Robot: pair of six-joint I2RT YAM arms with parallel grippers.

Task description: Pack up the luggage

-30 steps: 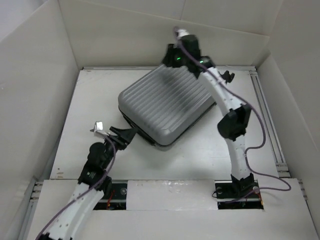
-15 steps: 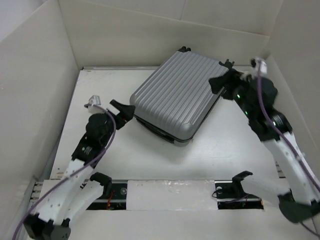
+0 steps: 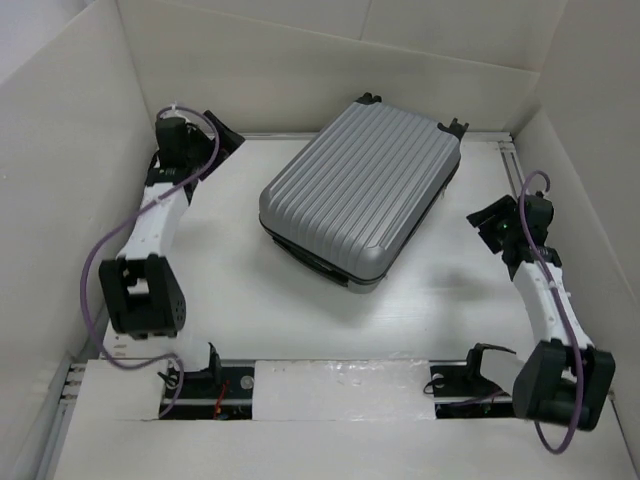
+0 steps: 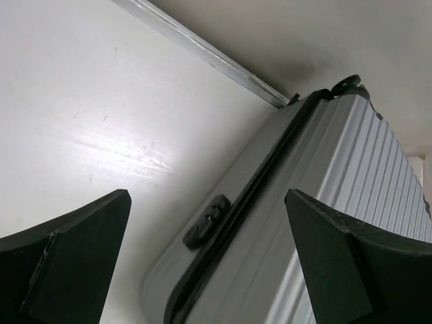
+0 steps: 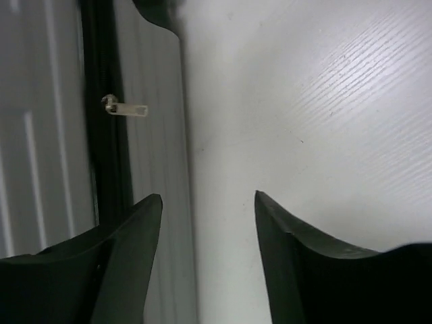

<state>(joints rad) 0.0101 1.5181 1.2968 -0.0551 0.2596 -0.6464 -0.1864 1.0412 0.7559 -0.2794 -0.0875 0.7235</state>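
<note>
Luggage (image 3: 360,195) dominates here: a silver-grey hard shell, ribbed lengthwise, with rounded corners. It's closed and lying flat on the smooth white counter (image 3: 230,290), just past centre toward 12 o'clock, with black wheels (image 3: 452,126) at its far end.

Next in size, the arms. Half a second ago both claws were right up against the shell. Now the left claw (image 3: 222,140) is off at 10 o'clock and the right claw (image 3: 492,218) is out at 3 o'clock, both clear of it, and the case hasn't budged. The left claw is spread wide with nothing in it. The right claw is parted, and it holds nothing either.

Up close, the left wrist view picks out what the overhead misses: a dark seam running along the side wall and a small black fitting (image 4: 206,219) beside it. The right wrist view catches a pale zipper pull (image 5: 128,109) lying just beside that dark seam.
</note>
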